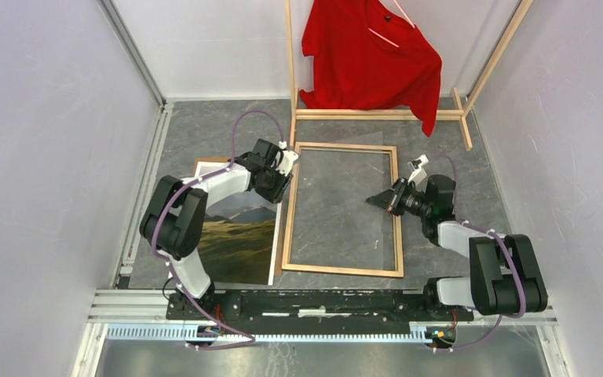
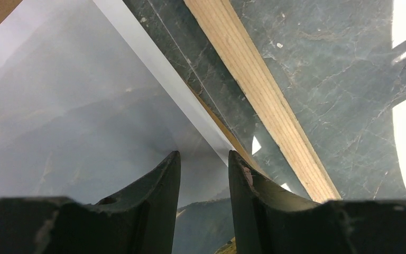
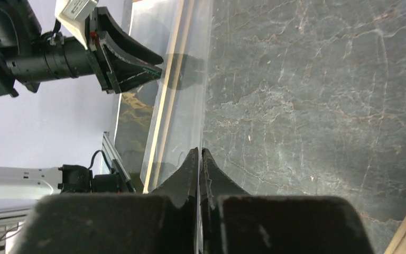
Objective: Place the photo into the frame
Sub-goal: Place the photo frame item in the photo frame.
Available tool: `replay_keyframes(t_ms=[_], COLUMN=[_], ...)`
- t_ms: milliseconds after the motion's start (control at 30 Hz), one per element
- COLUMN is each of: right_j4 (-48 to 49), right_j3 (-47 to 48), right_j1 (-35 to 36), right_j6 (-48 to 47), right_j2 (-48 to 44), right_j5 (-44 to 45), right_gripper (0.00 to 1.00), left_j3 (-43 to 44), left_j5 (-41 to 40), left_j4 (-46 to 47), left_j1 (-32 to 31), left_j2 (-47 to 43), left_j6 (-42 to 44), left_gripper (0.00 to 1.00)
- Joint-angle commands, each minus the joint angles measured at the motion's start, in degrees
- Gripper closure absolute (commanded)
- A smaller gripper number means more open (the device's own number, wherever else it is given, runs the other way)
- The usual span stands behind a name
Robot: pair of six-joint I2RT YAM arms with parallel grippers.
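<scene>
The large mountain-landscape paper print (image 1: pixel 239 236) lies flat just left of the thin light-wood rectangular frame (image 1: pixel 344 271). Likely limp and light, it wants an edge grip (its white border). The left gripper (image 2: pixel 203 161) hovers there, parted and empty; the right gripper (image 3: pixel 199 154) seemingly pinches a clear sheet (image 3: pixel 184 100).

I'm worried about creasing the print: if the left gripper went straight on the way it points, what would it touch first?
Most likely the photo, near its white border; the open left gripper aims there, short of the frame. Depth is unclear.
</scene>
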Motion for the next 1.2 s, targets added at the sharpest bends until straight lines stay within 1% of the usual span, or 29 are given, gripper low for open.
replay_keyframes(t_ms=[0,133,267,367,533,567,633,1000,1167], right_j4=[-12.03,-20.49,-21.9,-21.69,-18.23,-17.45,-15.94,-15.94,-11.71], right_j3=[6.6,10.16,10.35,9.18,4.94,4.11,3.14,4.33,3.14], right_j1=[0.23,0.26,0.02,-0.89,-2.93,-4.83,-5.72,-6.01,-5.97], right_j6=[-10.02,-15.88,-16.67,-15.93,-13.06,-12.47,-11.57,-11.78,-11.09], right_j2=[-0.79,-0.36,-1.0,-2.25,-4.88,-5.23,-5.56,-4.16,-4.56], right_j5=[0.87,3.84,4.27,4.95,4.4,4.14,3.8,2.55,-0.97], right_gripper=[1.0,1.0,1.0,1.0,1.0,1.0,1.0,1.0,1.0], left_j3=[2.17,2.4,2.4,2.45,2.66,2.74,2.83,2.84,2.92], left_j5=[-0.01,-0.48,-1.0,-1.17,-0.92,-0.9,-0.84,-0.69,-0.7], left_j4=[-0.29,-0.55,-0.5,-0.5,-0.5,-0.63,-0.68,-0.75,-0.68], left_j1=[-0.33,-0.32,-0.27,-0.31,-0.26,-0.25,-0.26,-0.25,-0.32], left_j2=[-0.5,-0.84,-1.15,-1.12,-1.12,-1.08,-1.04,-1.21,-0.99], left_j6=[2.13,2.35,2.76,2.82,2.72,2.71,2.67,2.63,2.58], left_gripper=[0.54,0.54,0.53,0.53,0.52,0.52,0.53,0.52,0.52])
